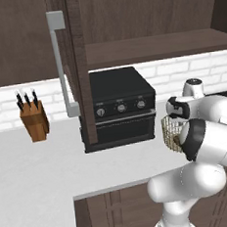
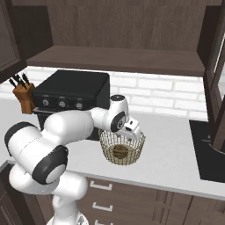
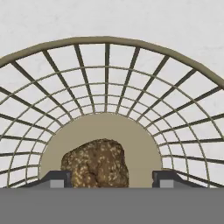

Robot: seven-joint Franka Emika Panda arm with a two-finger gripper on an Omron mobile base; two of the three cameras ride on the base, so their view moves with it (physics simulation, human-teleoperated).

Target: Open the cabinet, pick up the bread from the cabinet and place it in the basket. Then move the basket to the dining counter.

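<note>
The tan wire basket (image 2: pixel 122 149) stands on the white worktop to the right of the black oven. The bread (image 3: pixel 96 164), a small brown mottled lump, lies on the basket's round floor (image 3: pixel 140 144). My gripper (image 3: pixel 111 180) hangs just inside the basket's rim (image 2: pixel 130 137), pointing down at the bread. It is open, with its two dark fingertips (image 3: pixel 59 179) wide apart and the right one clear of the bread. The cabinet (image 1: pixel 81 89) above the oven stands with its door swung out, its brown shelf (image 2: pixel 114 59) bare. The dining counter is out of view.
The black oven (image 1: pixel 120 107) sits under the cabinet, close to the basket's left side. A wooden knife block (image 1: pixel 34 120) stands far left by the brick backsplash. The open door's grey bar handle (image 1: pixel 59 66) juts out over the worktop. A dark cooktop lies to the right.
</note>
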